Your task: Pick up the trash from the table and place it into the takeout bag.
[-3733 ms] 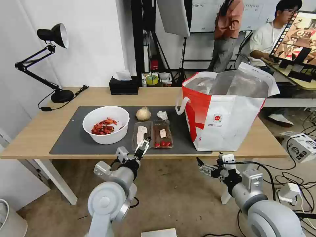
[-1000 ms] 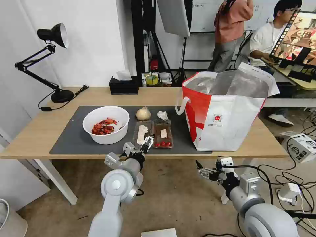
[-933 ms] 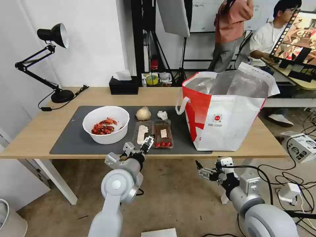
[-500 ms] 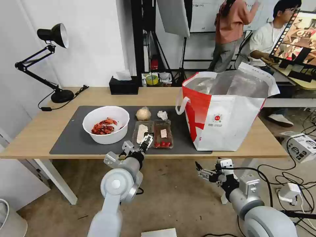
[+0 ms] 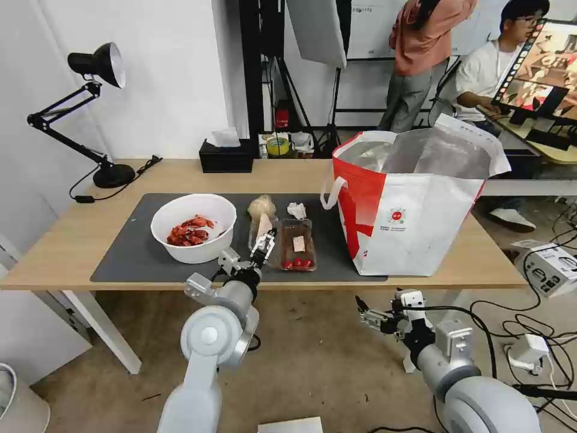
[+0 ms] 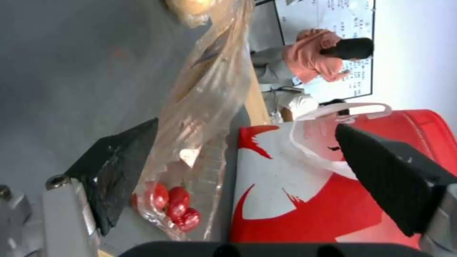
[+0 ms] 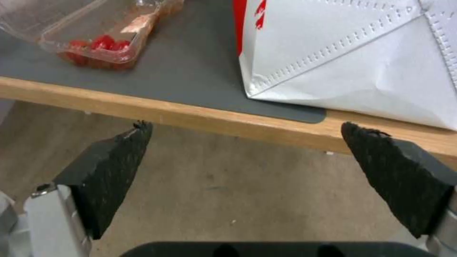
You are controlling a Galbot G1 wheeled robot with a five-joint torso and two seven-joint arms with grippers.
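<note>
Your left gripper [image 5: 262,243] has tipped the clear tray's [image 5: 282,243] left half upright since a moment ago, fingers apart beside it on the counter [image 5: 72,240]. Right gripper [image 5: 368,314] hovers in front of the edge, fingers apart.

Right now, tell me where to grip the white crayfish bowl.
Probably pinch the near rim of the white bowl from above, one finger inside, one outside: it sits upright, looks too wide to span, and the shells lie low, leaving that wall bare.
</note>
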